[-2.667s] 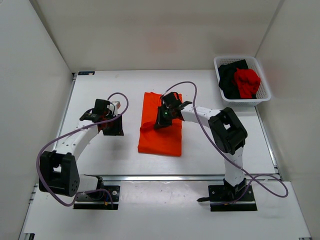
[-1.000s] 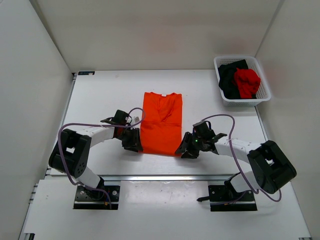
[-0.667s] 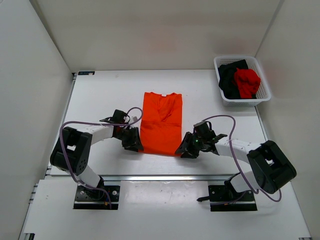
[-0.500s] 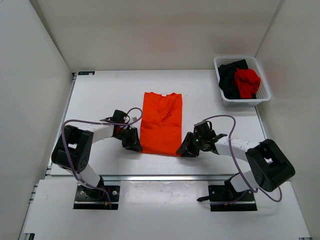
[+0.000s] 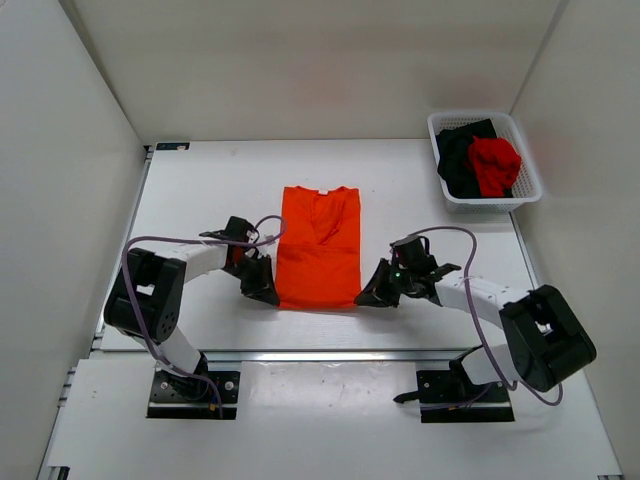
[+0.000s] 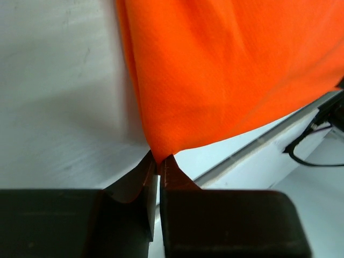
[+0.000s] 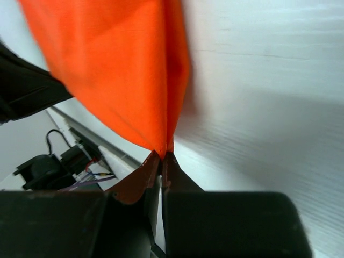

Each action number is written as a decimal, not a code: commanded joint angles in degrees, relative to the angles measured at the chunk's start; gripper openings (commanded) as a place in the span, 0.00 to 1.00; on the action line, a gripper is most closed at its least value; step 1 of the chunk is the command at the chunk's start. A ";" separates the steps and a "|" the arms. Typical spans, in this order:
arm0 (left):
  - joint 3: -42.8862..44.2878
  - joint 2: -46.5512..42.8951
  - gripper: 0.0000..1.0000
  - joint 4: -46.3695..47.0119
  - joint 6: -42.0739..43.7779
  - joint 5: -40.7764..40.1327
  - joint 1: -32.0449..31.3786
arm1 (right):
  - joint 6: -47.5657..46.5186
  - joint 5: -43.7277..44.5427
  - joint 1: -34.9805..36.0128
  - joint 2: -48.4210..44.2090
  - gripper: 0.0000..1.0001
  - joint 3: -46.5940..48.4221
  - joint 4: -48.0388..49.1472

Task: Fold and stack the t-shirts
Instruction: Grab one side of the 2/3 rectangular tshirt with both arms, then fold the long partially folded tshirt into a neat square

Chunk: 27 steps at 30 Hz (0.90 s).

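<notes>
A white worktop (image 5: 200, 190) sits between white walls (image 5: 60, 150). The left claw (image 5: 264, 291) and right claw (image 5: 367, 297) each pinch a lower corner of the orange t-shirt (image 5: 318, 250), mid-frame. It looks soft, limp and light, so the corners make good holds. A black t-shirt (image 5: 458, 160) and a red t-shirt (image 5: 495, 165) lie in the basket (image 5: 468, 116), upper right.

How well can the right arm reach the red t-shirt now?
Probably not: the right fingers are shut on the orange t-shirt, at its near corner. Otherwise the way looks free; the red t-shirt lies uppermost in the basket.
</notes>
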 commanded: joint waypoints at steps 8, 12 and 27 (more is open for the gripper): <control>8.11 -4.30 0.14 -18.16 9.07 0.58 -0.98 | -3.10 -2.99 0.82 -7.15 0.00 8.10 -10.16; 7.42 -8.43 0.15 -20.28 9.42 2.15 -1.25 | -4.15 -3.16 2.05 -8.38 0.00 11.61 -15.33; 22.94 -4.68 0.15 -24.50 7.32 13.57 9.46 | -12.23 -8.35 -4.27 -0.58 0.00 35.33 -27.67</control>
